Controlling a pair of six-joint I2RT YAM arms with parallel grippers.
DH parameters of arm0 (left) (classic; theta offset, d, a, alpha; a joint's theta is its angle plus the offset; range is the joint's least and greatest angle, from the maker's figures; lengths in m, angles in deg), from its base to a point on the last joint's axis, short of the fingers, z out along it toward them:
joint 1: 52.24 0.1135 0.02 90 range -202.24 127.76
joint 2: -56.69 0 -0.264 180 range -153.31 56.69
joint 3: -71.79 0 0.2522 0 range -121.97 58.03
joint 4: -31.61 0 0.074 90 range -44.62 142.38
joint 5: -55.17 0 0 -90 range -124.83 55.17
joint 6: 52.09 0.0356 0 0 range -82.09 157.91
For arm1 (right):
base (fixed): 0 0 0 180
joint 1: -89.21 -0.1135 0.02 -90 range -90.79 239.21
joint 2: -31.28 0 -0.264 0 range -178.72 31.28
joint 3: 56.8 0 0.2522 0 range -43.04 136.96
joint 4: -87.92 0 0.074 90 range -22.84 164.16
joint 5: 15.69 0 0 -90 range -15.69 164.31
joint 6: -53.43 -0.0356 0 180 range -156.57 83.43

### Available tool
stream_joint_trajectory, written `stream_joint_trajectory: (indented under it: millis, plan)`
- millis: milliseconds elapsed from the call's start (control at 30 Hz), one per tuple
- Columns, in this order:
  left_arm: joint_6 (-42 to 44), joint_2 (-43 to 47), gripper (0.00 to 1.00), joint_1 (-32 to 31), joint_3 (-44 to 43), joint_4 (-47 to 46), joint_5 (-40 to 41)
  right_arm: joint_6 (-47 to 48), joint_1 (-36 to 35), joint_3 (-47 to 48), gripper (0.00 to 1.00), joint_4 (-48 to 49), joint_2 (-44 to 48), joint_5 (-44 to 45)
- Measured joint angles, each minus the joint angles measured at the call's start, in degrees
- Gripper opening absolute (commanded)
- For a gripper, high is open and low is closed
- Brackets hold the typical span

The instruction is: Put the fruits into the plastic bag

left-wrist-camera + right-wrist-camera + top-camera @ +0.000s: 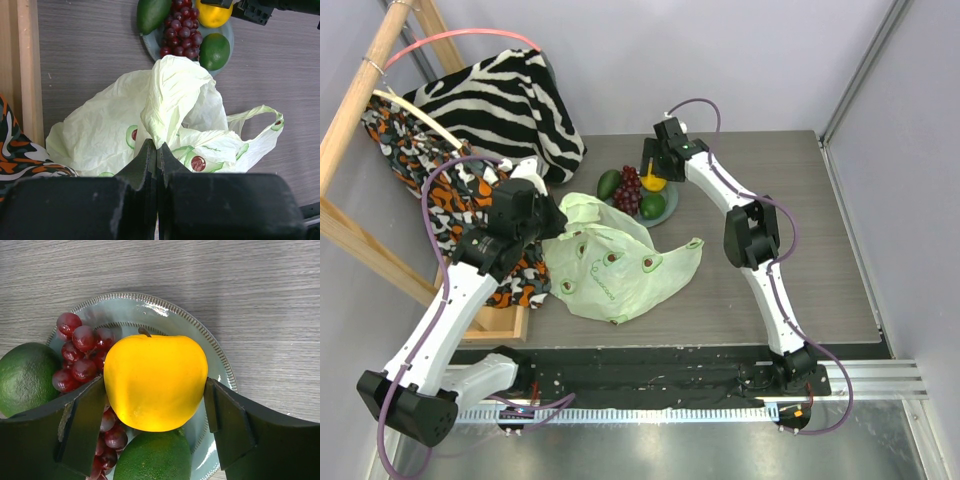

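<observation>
Fruits sit together on the grey-blue plate [150, 307] at the far side of the table [800, 250]: avocado [25, 377], grape bunch [82, 355], lime [155, 457] and yellow fruit [155, 382]. The right gripper [156, 395] clasps the yellow fruit, one finger pressed to each side. The plastic bag [100, 130] lies crumpled just beside the plate, with a raised fold pinched in the closed left gripper [156, 147]

A grey-blue round ceramic plate with a beaded rim [125, 295] sits at the far middle of the grey wood-grain counter [820, 260]. At the far left, a zebra-striped cloth [510, 100] drapes beside an orange, black and white patterned cloth [400, 140], both hung on a pale wooden frame [362, 85].
</observation>
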Motion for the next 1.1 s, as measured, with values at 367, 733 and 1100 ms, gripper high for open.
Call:
stream_joint_trajectory:
  millis: [367, 733, 1100]
  plan:
    - [-0.02, 0.00, 0.00, 0.00, 0.00, 0.02, 0.02, 0.28, 0.00, -1.77, 0.53, 1.75, 0.76, 0.00]
    - [-0.04, 0.00, 0.00, 0.00, 0.00, 0.02, 0.00, 1.73, 0.52, -7.10, 0.48, 2.60, 4.74, 1.22]
    - [-0.24, 0.00, 0.00, 0.00, 0.00, -0.02, 0.00, 3.10, 1.20, -11.32, 0.46, 3.06, 11.85, 2.25]
